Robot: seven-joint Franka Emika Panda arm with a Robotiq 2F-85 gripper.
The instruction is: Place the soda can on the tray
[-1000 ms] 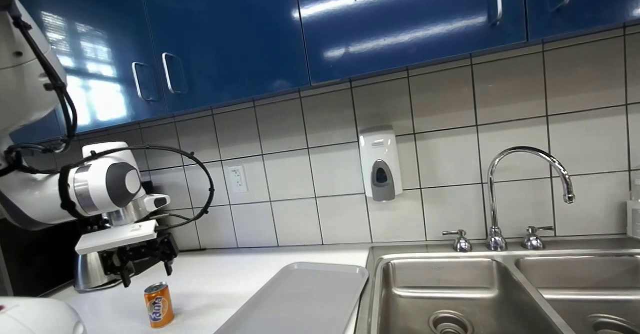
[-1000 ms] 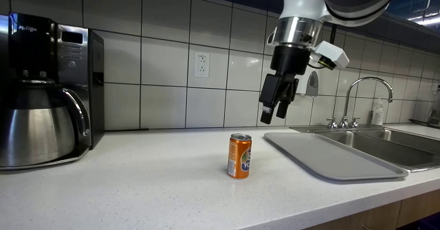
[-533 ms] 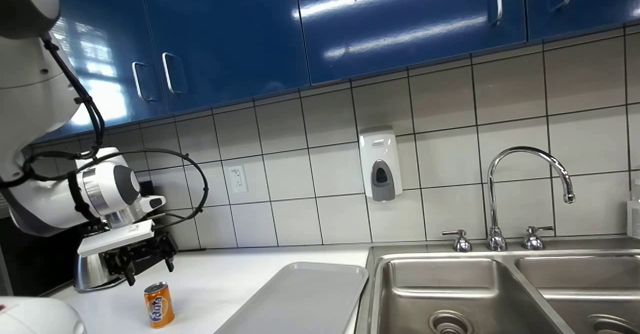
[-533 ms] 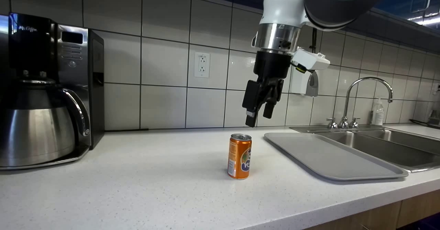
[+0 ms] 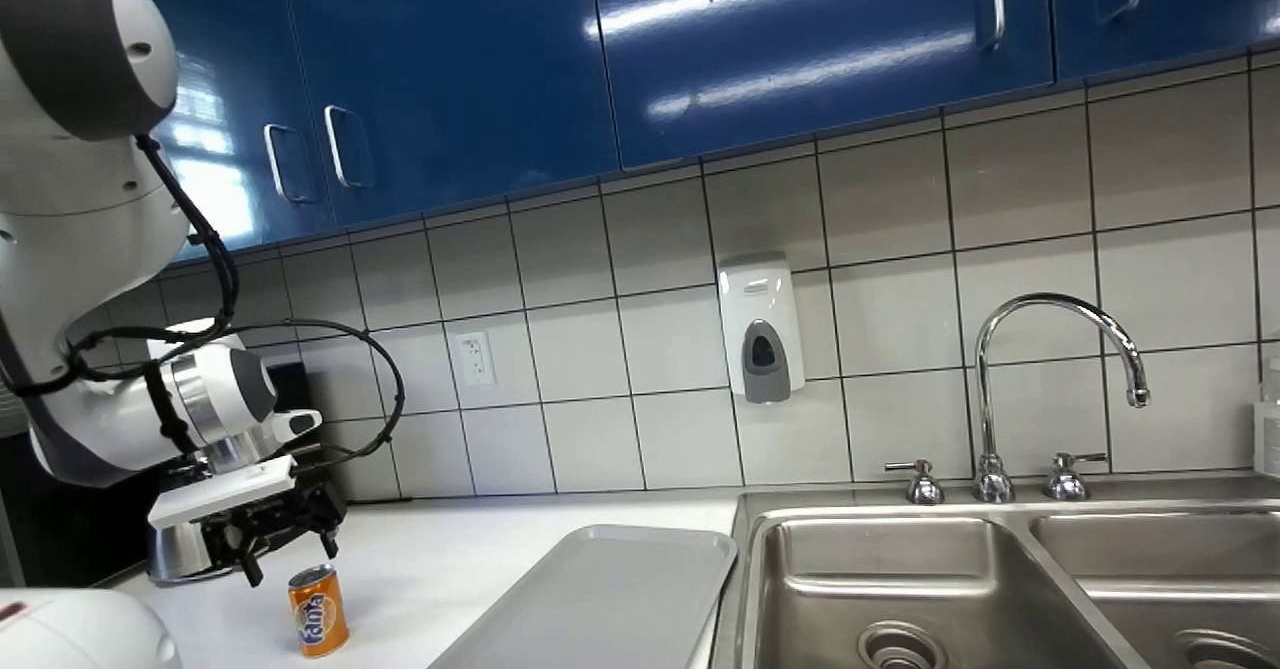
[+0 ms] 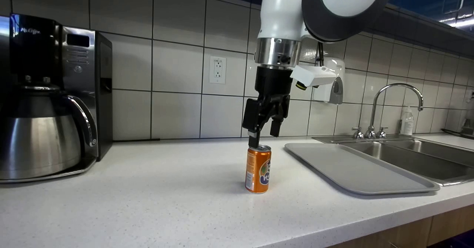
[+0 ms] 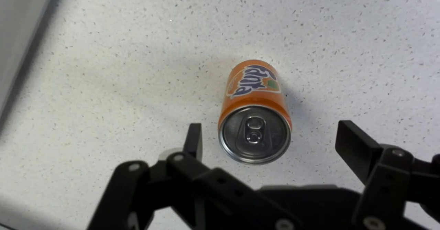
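The orange soda can stands upright on the white counter, and it also shows in an exterior view and in the wrist view. My gripper is open, with the can's silvery top between its spread fingers, closer to the left one and apart from both in the picture. In both exterior views the gripper is above the can, its fingertips near the height of the can's top. The grey tray lies flat beside the can; its edge shows in the wrist view.
A steel sink with a faucet lies beyond the tray. A coffee maker with a steel pot stands at the counter's other end. A tiled wall with a soap dispenser runs behind.
My gripper has moved down and toward the can, from above the tray side to over the can in an exterior view. The fingers stay open. The can and tray have not moved.
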